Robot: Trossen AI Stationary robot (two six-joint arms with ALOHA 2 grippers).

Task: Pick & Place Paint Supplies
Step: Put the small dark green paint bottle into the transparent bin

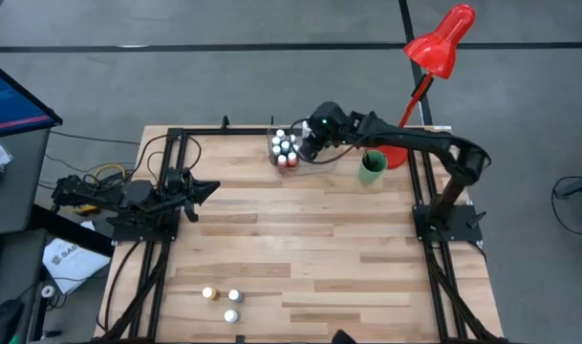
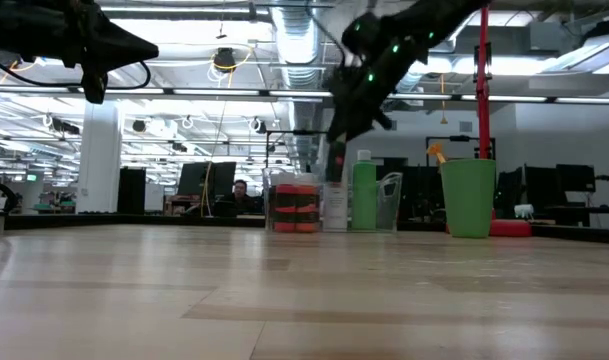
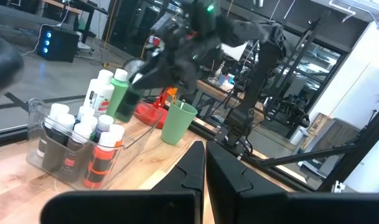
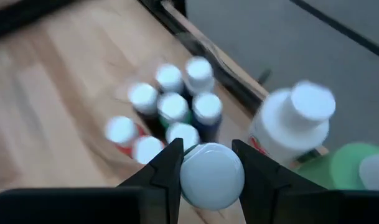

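A clear plastic tray (image 1: 272, 145) at the table's far middle holds several small white-capped paint bottles (image 4: 172, 106), plus a taller white bottle (image 4: 293, 127) and a taller green one (image 3: 117, 93). My right gripper (image 4: 208, 152) hovers over the tray, shut on one small dark bottle with a white cap (image 4: 211, 174); the low view shows this bottle (image 2: 336, 162) under the fingers. Three more small bottles (image 1: 226, 300) stand on their bases near the front edge, left of middle. My left gripper (image 3: 205, 168) stays shut and idle at the table's left side (image 1: 209, 188). My right gripper pinches the small bottle's white cap (image 4: 188, 176) between its two fingers, one on each side of it. The fingers (image 4: 167, 168) slant down from the table's right side. The bottle hangs below them, clear of the table, above the bottles in the tray.
A green cup (image 1: 372, 168) stands right of the tray, with a red desk lamp (image 1: 441, 43) and its base behind it. Black frame rails run along the table's left, right and far edges. Bare wood lies across the table's middle.
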